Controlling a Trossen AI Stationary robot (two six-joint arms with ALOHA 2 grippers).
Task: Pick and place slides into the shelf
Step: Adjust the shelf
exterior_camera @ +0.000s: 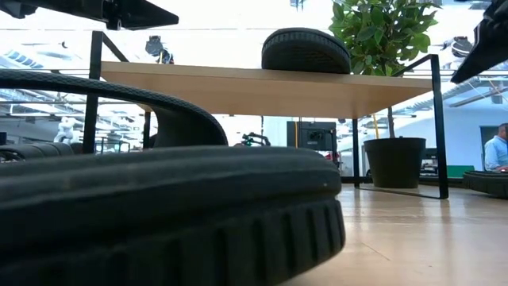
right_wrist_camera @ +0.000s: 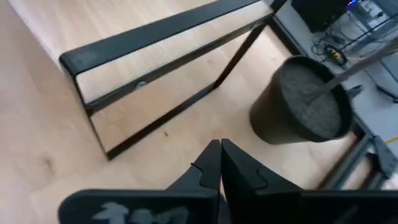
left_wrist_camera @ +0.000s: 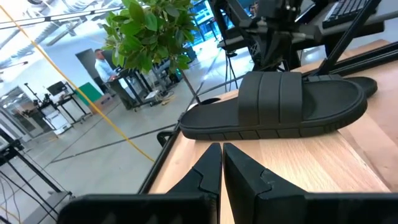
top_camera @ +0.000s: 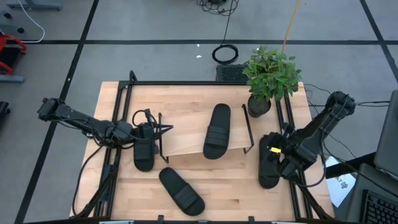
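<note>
The shelf [top_camera: 186, 134] stands mid-table; one black slide [top_camera: 217, 130] lies flat on its top board. Three more slides lie sole-down on the table: one [top_camera: 144, 152] by the shelf's left end, one [top_camera: 181, 191] toward the near edge, one [top_camera: 268, 167] right of the shelf. My left gripper [left_wrist_camera: 221, 152] is shut and hovers over the shelf board's left end [top_camera: 165, 129], pointing at the slide on top [left_wrist_camera: 280, 102]. My right gripper [right_wrist_camera: 219, 152] is shut above the right-hand slide, near the shelf's right legs [right_wrist_camera: 161, 118]; it holds nothing.
A potted plant [top_camera: 268, 78] stands at the table's far right, its pot [right_wrist_camera: 305, 102] close to my right gripper. Black rails run along the table's left and right edges. Bare tabletop lies under the shelf and in front of it. A person shows far off in the room [exterior_camera: 498, 147].
</note>
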